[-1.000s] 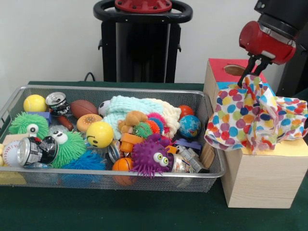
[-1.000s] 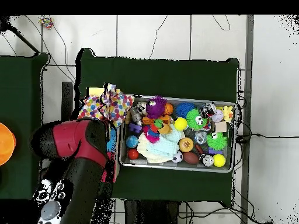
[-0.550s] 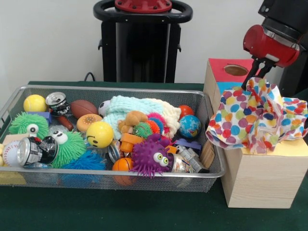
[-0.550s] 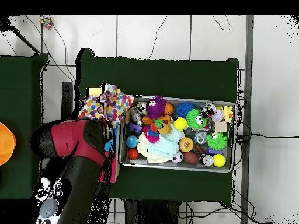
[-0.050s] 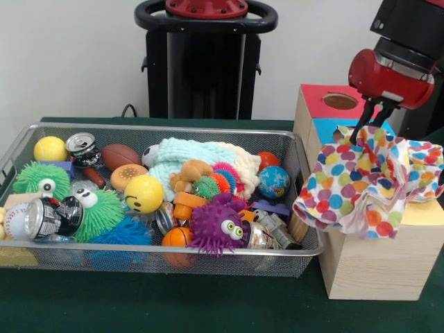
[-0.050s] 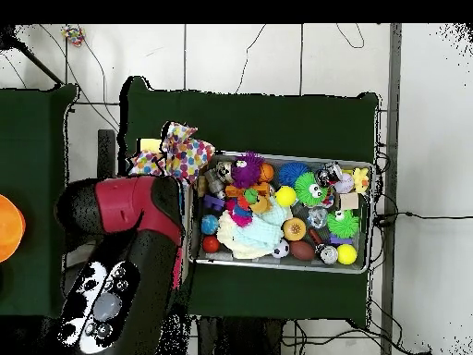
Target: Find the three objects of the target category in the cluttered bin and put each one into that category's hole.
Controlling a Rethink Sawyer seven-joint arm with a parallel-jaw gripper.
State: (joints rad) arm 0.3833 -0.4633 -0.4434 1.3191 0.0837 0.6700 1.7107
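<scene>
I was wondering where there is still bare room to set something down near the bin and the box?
The green table is bare in front of the wire bin, and in the overhead view on both long sides of it. The bin itself is packed with toys. The wooden box top is mostly covered by the spotted cloth, with the gripper just above; only the red end and part of the blue section show.

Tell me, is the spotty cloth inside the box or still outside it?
Outside. The spotty cloth lies bunched on top of the wooden box, draping over its edge. The tool touches its top.
</scene>
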